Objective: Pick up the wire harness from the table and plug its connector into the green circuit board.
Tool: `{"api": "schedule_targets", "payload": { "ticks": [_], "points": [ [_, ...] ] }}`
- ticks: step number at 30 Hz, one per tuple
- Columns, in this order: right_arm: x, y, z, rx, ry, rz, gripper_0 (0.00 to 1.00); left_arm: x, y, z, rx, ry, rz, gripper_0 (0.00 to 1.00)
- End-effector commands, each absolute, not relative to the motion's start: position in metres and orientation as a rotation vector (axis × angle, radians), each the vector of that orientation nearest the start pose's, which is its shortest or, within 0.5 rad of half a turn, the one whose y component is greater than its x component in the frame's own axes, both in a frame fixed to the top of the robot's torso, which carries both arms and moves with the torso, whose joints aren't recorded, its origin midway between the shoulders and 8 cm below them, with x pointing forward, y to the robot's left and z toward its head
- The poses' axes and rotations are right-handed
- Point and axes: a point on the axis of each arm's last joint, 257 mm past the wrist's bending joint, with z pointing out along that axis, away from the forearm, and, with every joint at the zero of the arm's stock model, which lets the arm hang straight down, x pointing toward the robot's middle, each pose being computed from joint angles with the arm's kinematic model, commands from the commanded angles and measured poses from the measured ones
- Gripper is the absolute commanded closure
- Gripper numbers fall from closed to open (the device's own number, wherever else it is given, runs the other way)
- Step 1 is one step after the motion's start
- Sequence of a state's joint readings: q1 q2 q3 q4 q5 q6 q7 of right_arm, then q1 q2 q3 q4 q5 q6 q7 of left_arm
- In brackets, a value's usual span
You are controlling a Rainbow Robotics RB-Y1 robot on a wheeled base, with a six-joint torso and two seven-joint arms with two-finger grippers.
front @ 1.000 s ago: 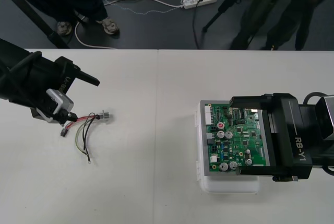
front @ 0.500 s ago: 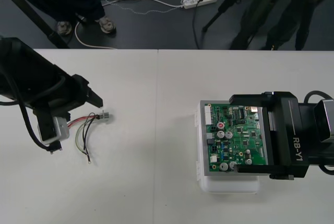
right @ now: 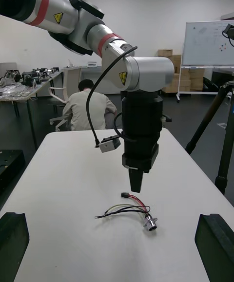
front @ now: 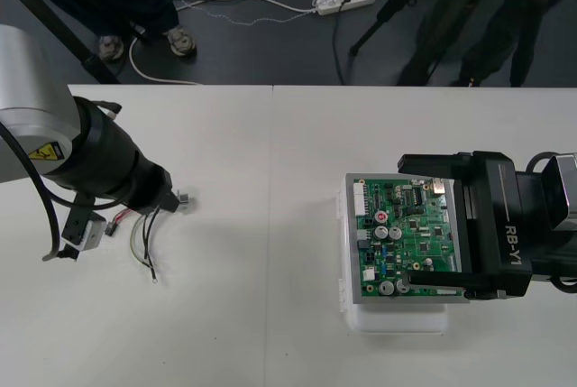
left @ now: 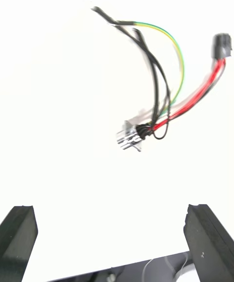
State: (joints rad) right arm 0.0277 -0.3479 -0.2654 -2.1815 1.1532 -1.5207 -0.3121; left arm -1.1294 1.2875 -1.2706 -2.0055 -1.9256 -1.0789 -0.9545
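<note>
Right gripper (front: 406,225): fingers (front: 433,167) spread wide, nothing pinched. It sits over the green circuit board (front: 410,243), with one finger along the board's far edge and the other along its near edge. Can't tell if they touch the board. The board is on its white base (front: 397,319), on the right half of the bench (front: 270,225).

Wire harness (front: 140,235): lying loose on the left half of the bench, well apart from the board, not plugged in. In the right wrist view the round metal socket (right: 150,223) is the end closest to the right gripper. The small black plug (right: 126,195) sits on the red wires at the far end. Black and green wires curl off sideways to a free end.

Left gripper (right: 135,180): hangs pointing down beside the socket end, with its fingertips close to the bench top. In its own wrist view the fingers (left: 19,231) are spread to both sides and hold nothing. The harness (left: 157,92) lies flat on the bench ahead of them, socket (left: 129,138) closest and plug (left: 221,46) further out.

Past the bench's far edge there is dark floor (front: 270,44) with cables.
</note>
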Motion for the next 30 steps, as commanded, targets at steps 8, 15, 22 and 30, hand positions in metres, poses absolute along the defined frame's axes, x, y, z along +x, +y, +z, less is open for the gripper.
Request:
{"api": "schedule_targets", "payload": {
  "ticks": [8, 15, 22, 30],
  "points": [
    [0.262, -0.084, -0.043, -1.259, 1.036, 0.951, 0.0, 0.47, 0.196, -0.247, -2.906, 1.001, -0.575, 0.11],
    [0.263, -0.084, -0.043, -1.253, 1.04, 0.957, 0.0, 0.493, 0.192, -0.259, -2.847, 1.129, -0.535, 0.12],
    [0.263, -0.084, -0.043, -1.251, 1.045, 0.96, 0.0, 0.511, 0.192, -0.271, -2.722, 1.307, -0.544, 0.12],
    [0.263, -0.084, -0.043, -1.251, 1.045, 0.96, 0.0, 0.519, 0.194, -0.291, -2.64, 1.415, -0.514, 0.12]
  ]
}}
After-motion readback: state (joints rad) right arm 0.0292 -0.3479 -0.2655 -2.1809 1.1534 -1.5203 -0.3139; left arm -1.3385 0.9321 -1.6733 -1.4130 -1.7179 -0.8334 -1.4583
